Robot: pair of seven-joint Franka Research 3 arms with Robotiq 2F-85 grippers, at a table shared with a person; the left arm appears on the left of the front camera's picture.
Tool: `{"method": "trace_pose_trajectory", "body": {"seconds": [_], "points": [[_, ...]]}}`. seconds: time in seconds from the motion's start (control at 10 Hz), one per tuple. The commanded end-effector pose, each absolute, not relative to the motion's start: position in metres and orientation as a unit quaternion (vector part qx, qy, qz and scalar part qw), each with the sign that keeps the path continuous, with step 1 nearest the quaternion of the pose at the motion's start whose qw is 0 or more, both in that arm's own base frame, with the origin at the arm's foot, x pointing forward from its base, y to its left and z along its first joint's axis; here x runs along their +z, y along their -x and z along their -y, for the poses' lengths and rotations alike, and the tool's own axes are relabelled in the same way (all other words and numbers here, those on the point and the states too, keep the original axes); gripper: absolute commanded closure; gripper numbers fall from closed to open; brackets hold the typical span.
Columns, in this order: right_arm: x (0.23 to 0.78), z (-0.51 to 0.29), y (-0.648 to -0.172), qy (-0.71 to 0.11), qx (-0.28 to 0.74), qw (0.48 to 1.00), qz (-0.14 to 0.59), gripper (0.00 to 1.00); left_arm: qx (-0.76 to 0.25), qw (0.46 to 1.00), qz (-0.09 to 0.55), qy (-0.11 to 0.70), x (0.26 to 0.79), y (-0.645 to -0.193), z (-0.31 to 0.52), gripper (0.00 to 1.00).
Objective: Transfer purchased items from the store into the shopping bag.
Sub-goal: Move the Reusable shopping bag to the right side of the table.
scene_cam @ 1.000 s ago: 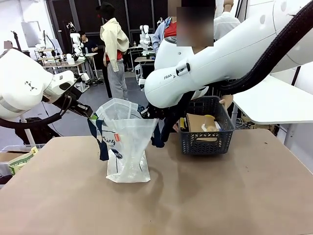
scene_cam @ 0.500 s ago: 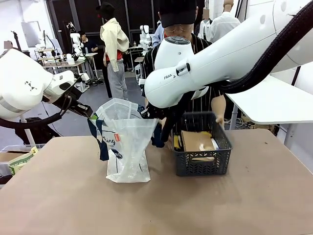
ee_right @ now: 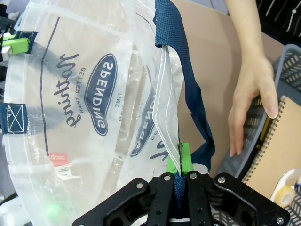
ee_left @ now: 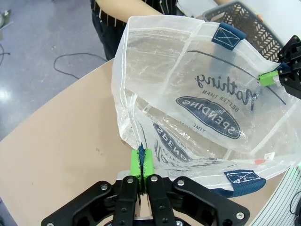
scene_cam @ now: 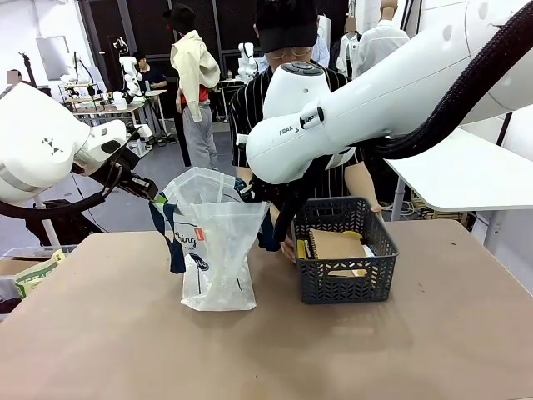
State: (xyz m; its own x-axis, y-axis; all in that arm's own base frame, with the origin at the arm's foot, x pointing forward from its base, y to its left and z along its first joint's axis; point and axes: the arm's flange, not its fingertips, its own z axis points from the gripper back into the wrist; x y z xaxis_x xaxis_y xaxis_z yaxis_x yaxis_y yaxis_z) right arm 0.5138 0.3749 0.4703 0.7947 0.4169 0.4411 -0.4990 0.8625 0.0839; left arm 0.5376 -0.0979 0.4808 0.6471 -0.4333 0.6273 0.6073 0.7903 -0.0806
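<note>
The shopping bag (scene_cam: 215, 250), translucent with navy straps and dark lettering, stands on the table left of centre with its mouth held wide. My left gripper (ee_left: 142, 162) is shut on one edge of the bag's rim (ee_left: 139, 151). My right gripper (ee_right: 179, 160) is shut on the opposite edge, at the navy strap (ee_right: 188, 94). The store, a dark grey lattice basket (scene_cam: 346, 250), sits just right of the bag. In it lie purchased items: a brown spiral notebook (scene_cam: 337, 246), a yellow piece (scene_cam: 301, 248) and a tape roll (ee_right: 287, 186). The person's hand (ee_right: 251, 94) rests on the basket's left wall.
The person in a striped top (scene_cam: 250, 108) stands at the far edge, behind my right arm (scene_cam: 375, 100). A white side table (scene_cam: 466, 175) stands at the right. A bin with papers (scene_cam: 29, 271) sits off the table's left edge. Bare tabletop (scene_cam: 266, 350) spreads in front.
The person has leaned in and slid the basket nearer and leftward, up beside the bag. Both grippers and the bag have stayed still.
</note>
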Motion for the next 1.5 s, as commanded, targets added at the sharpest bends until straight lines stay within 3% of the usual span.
{"method": "trace_pose_trajectory", "body": {"seconds": [0.0,1.4], "points": [[0.4717,-0.3730,-0.5128,-0.101,0.240,0.943,0.207,1.00,-0.295,0.895,0.305,0.139,0.4813,-0.5389,0.0948,1.00],[0.4717,-0.3730,-0.5128,-0.101,0.240,0.943,0.207,1.00,-0.295,0.895,0.305,0.139,0.4813,-0.5389,0.0948,1.00]]}}
